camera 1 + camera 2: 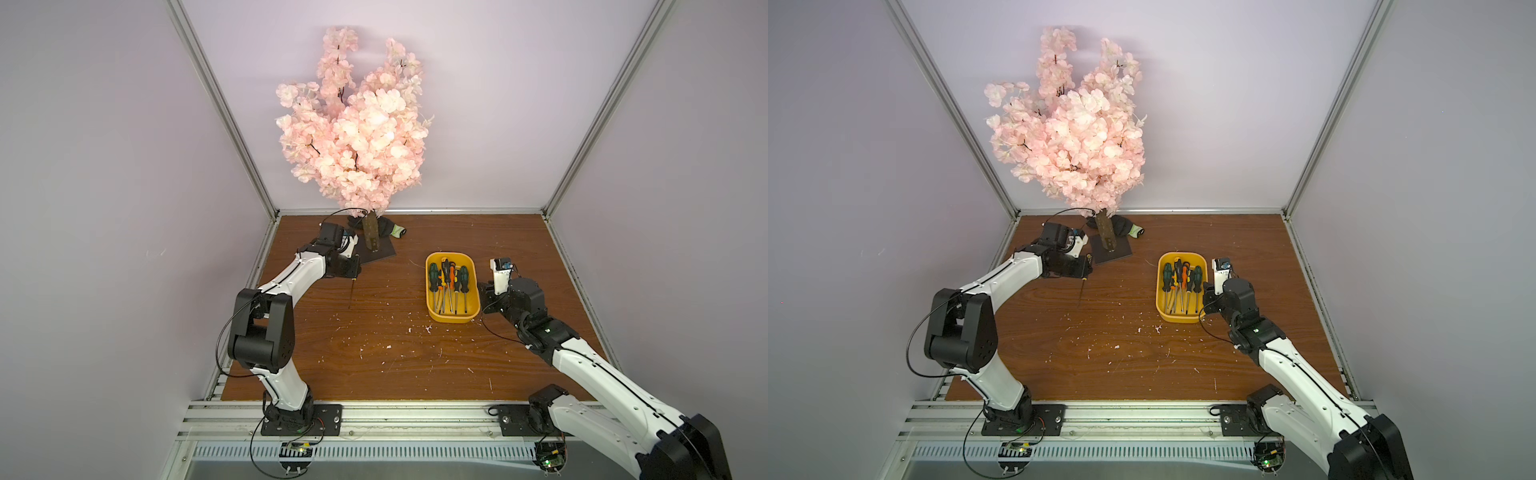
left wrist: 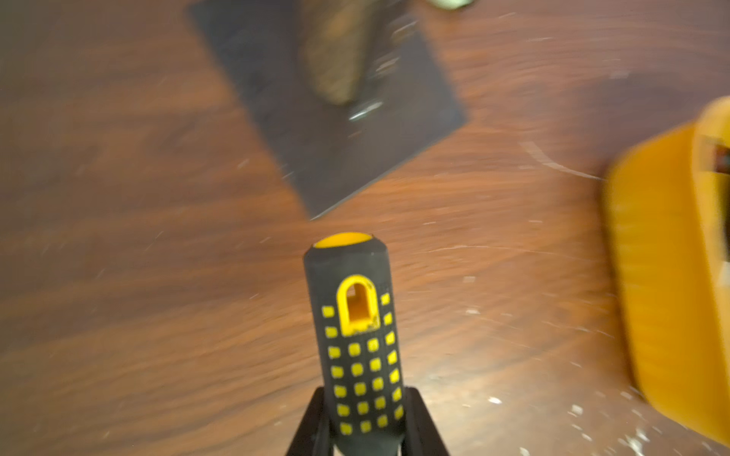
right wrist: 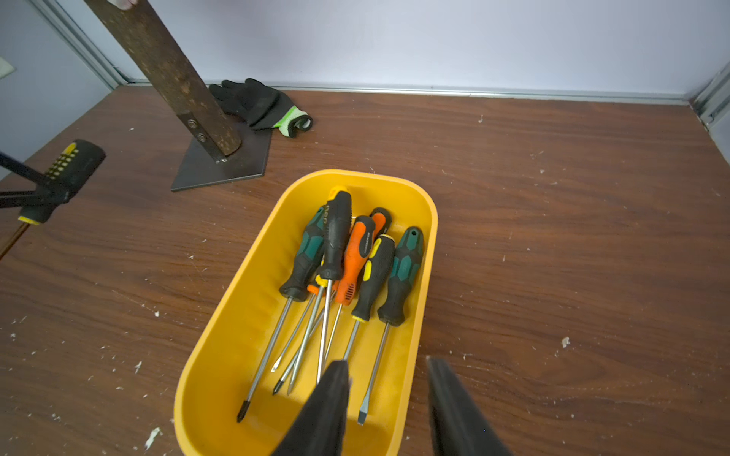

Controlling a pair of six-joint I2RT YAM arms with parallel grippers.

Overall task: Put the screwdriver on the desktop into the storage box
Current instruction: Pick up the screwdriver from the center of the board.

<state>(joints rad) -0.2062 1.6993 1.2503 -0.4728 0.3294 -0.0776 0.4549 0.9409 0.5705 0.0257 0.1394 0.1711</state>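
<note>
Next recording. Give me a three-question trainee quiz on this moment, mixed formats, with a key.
1. True or false: the left gripper is shut on the handle of a black-and-yellow screwdriver.
2. What lies next to the tree base plate? A glove; B hammer; C tape roll.
3. Fill in: the right gripper, at the storage box rim, stands ___ and holds nothing.
Key: 1 true; 2 A; 3 open.
</note>
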